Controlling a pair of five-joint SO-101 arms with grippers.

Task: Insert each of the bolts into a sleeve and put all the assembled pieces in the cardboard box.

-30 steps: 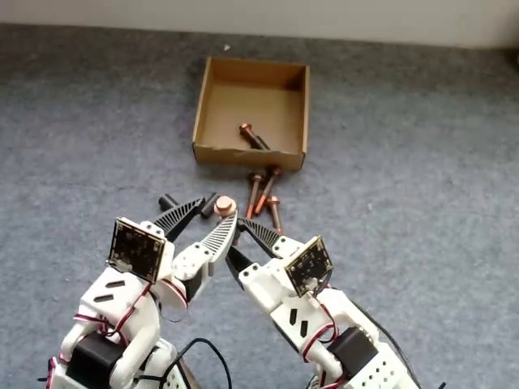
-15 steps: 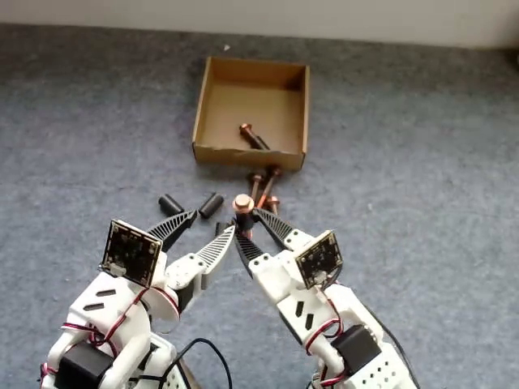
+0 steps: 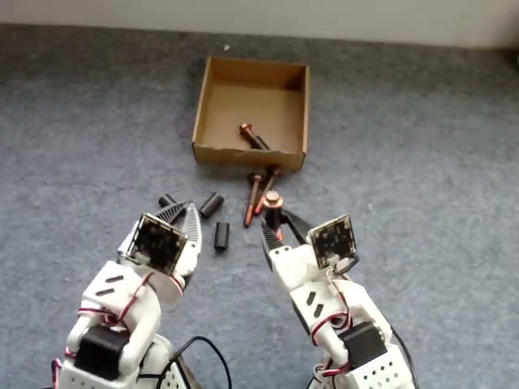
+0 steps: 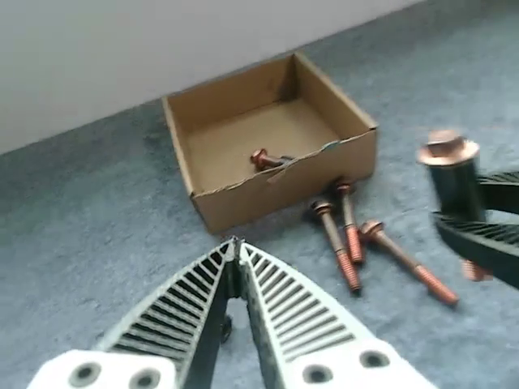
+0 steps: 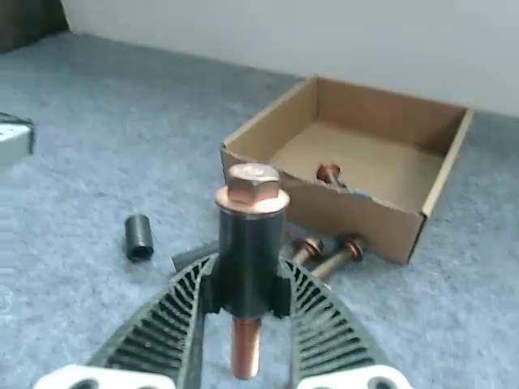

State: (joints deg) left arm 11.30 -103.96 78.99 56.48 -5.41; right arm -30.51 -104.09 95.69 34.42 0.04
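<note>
Fingers point(image 5: 185, 318) of the right gripper point(image 5: 243, 275) clamp the sleeve point(image 5: 243, 255), bolt point(image 5: 253, 185) seated. The left gripper point(image 4: 235, 248) is pinched together, empty. The box point(image 3: 235, 156) lies at 12 o'clock. Tilting in transit may drop the bolt.

A soft grey carpet point(image 3: 430, 146) covers the whole table. A white wall point(image 3: 324, 12) stands along its far edge.
</note>
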